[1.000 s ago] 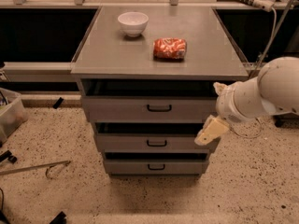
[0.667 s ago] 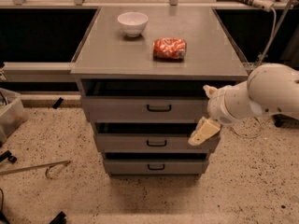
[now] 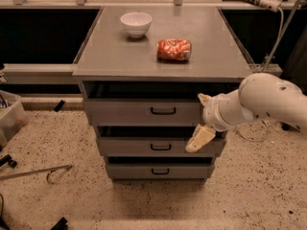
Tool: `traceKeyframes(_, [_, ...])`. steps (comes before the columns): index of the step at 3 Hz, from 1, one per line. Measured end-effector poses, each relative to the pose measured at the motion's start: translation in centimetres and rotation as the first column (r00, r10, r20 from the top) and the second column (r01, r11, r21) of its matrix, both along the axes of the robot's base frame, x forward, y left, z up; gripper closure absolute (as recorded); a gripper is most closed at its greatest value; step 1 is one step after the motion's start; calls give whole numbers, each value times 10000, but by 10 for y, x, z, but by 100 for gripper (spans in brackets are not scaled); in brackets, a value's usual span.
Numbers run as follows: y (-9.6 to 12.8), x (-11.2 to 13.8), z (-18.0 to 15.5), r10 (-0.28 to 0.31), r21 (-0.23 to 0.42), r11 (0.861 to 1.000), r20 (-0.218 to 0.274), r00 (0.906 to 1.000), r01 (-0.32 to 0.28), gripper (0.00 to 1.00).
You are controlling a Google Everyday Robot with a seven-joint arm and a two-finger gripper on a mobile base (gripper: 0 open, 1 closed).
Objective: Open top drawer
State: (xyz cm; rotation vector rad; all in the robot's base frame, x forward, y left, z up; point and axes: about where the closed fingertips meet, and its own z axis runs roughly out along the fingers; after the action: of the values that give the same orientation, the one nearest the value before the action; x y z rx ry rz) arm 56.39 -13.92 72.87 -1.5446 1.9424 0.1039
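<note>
Grey cabinet, three drawers, three black loop handles. Top drawer directly under tabletop, above middle drawer and bottom drawer. One white bowl and one red can on top; can print unreadable. Gripper at top drawer's right end, fingers spread wide, holding nothing; contact with front unclear.

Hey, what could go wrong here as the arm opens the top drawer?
The gripper sits right of the wide grey top drawer's small black loop handle, low enough that it might catch the middle grey drawer instead. A hard pull might jolt the white bowl and red can on top.
</note>
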Motion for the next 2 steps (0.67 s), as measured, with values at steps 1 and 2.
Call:
traceKeyframes(1, [11, 20, -20, 23, 46, 10000, -11, 10000, -23, 0])
traceKeyframes(2, [15, 38, -40, -54, 11, 10000, -166, 9998, 54, 0])
